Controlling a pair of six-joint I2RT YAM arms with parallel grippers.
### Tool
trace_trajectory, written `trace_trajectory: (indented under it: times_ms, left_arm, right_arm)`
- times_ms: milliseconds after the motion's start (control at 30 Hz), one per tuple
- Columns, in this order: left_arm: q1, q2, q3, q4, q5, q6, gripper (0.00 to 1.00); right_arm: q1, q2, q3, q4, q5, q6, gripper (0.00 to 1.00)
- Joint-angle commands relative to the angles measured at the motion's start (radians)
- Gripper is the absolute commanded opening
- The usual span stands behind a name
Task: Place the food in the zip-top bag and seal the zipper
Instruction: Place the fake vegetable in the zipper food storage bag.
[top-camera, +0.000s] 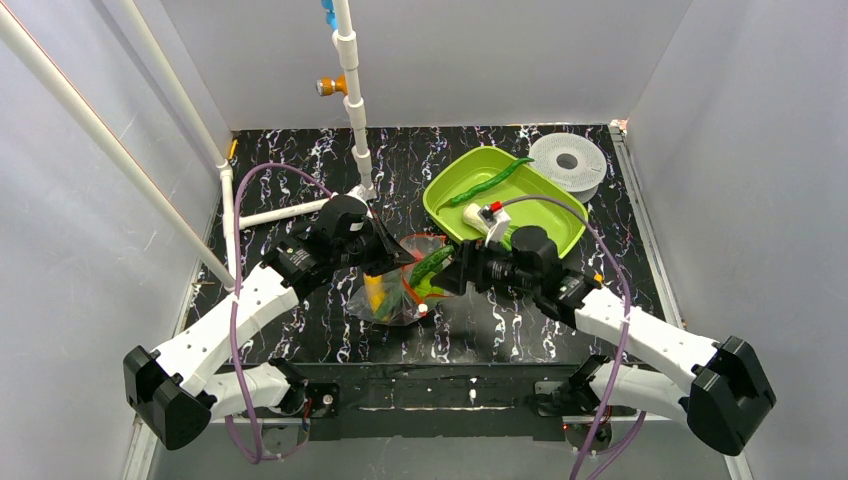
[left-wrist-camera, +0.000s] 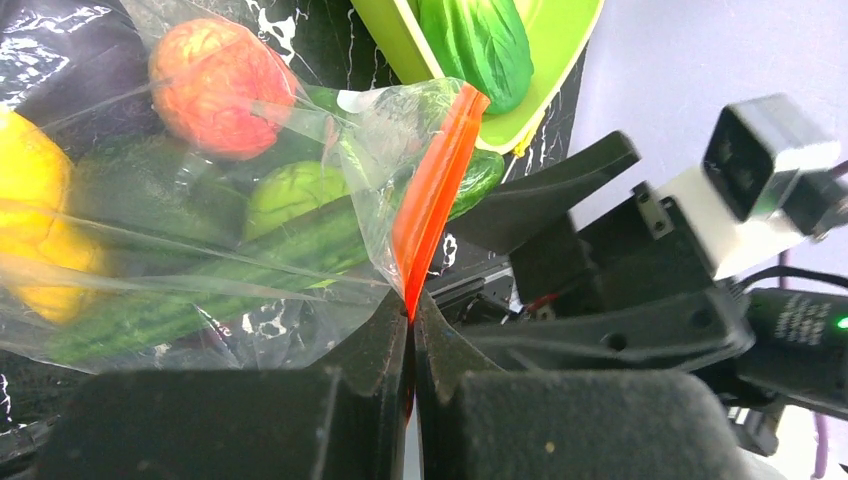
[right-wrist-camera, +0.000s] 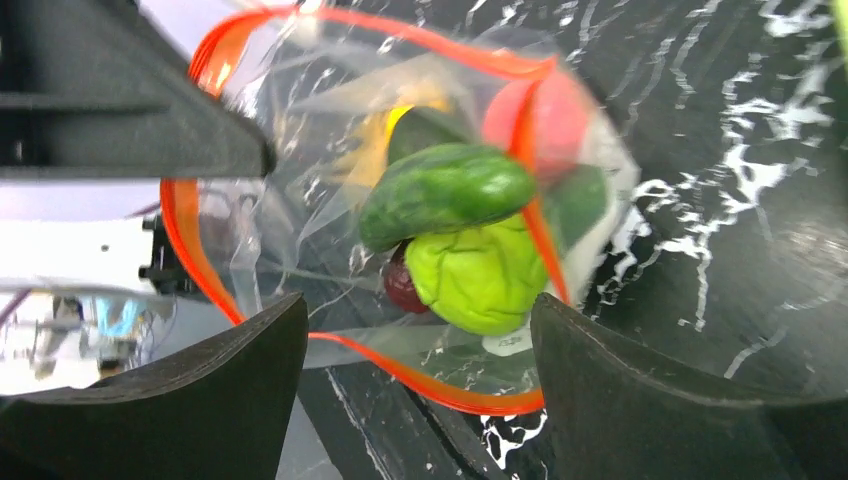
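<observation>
The clear zip-top bag (top-camera: 392, 298) lies at the table's middle, its mouth open toward my right gripper. My left gripper (left-wrist-camera: 411, 312) is shut on one end of the red-orange zipper (left-wrist-camera: 432, 200). Inside the bag are a red-orange fruit (left-wrist-camera: 218, 85), a yellow fruit (left-wrist-camera: 30, 200), a round green one (right-wrist-camera: 480, 275) and a cucumber (right-wrist-camera: 445, 190) that lies at the mouth. My right gripper (right-wrist-camera: 415, 320) is open and empty just in front of the mouth, its fingers on either side of the zipper's lower loop (right-wrist-camera: 440, 385). A long green pepper (top-camera: 490, 180) and a bok choy (left-wrist-camera: 480, 45) lie in the tray.
The lime-green tray (top-camera: 545, 230) stands at the back right, close behind my right wrist. A white perforated disc (top-camera: 568, 160) lies beyond it. White pipes (top-camera: 355, 110) stand at the back middle and left, with an orange fitting (top-camera: 330, 86).
</observation>
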Motion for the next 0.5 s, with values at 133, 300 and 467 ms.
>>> trace_trajectory:
  times_ms: [133, 300, 467]
  left_arm:
    - [0.007, -0.030, -0.011, -0.007, 0.016, 0.016, 0.00]
    - [0.007, -0.027, -0.008, -0.009, 0.016, 0.018, 0.00]
    - [0.007, -0.032, -0.011, -0.007, 0.016, 0.015, 0.00]
  right_arm:
    - [-0.115, -0.003, 0.155, -0.254, -0.065, 0.210, 0.85]
    - [-0.140, 0.038, 0.238, -0.301, -0.106, 0.261, 0.80]
    - [-0.141, 0.025, 0.291, -0.314, -0.090, 0.276, 0.71]
